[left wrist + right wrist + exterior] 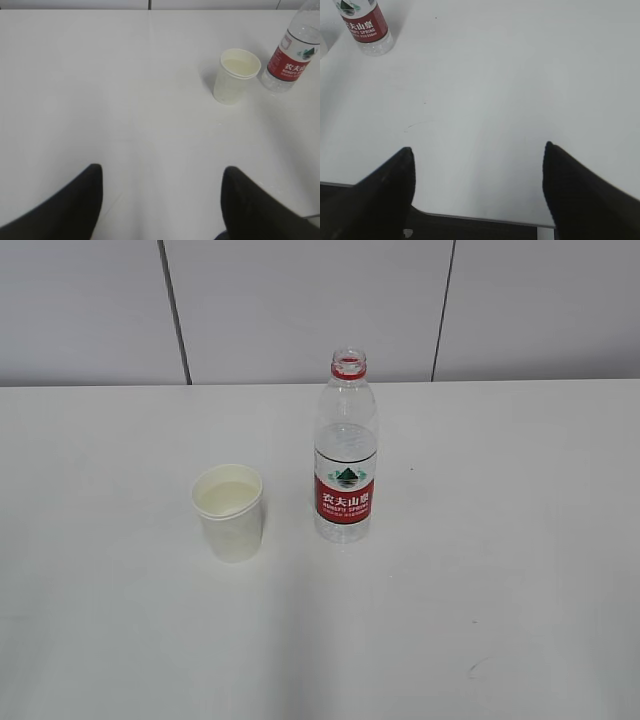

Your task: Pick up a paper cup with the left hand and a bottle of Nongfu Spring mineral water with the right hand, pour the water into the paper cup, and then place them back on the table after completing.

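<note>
A small white paper cup [229,512] stands upright on the large plain white tabletop [500,570], roughly midway between its left and right edges and closer to the far edge than to the near one, with no liquid visible inside it. Just beside the cup, on its right in the exterior view and not touching it, stands a clear plastic Nongfu Spring mineral water bottle [345,450] with a red label and a red neck ring; it is upright, its mouth is uncapped, and the level of the water inside cannot be made out. The left hand [162,200], a black two-fingered gripper, shows only in the left wrist view, where its two fingers [75,210] are spread wide apart over bare tabletop with nothing between them; the cup [235,75] and the bottle [292,60] sit well apart from it, toward the far right of that view. The right hand [477,192], the other black two-fingered gripper, is likewise spread wide and holds nothing, hanging near the tabletop's near edge, with the bottle [366,27] well apart from it at the upper left of the right wrist view. A faint scuff mark [415,124] lies on the tabletop between the right hand and the bottle.
</note>
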Robot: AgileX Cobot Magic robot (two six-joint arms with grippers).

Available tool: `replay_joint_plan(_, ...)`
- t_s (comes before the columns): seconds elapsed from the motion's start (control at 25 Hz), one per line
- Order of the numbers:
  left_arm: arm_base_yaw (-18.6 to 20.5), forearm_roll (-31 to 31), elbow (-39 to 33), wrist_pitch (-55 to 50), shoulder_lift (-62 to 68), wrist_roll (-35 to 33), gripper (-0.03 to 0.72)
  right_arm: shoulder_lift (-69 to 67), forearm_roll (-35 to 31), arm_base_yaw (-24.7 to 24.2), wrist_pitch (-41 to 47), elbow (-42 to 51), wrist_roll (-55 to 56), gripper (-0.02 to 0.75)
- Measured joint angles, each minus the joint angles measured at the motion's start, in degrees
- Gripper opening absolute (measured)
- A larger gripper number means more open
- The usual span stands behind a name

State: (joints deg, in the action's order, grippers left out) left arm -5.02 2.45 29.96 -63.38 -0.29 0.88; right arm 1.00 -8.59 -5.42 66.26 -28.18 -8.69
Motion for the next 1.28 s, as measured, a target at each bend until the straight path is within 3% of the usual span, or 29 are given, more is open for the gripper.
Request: replay_joint_plan(1.28,0.0,0.0,0.0,0.0,0.0,0.0,0.426,0.0,0.0,0.0,0.0,0.0,0.0,0.587)
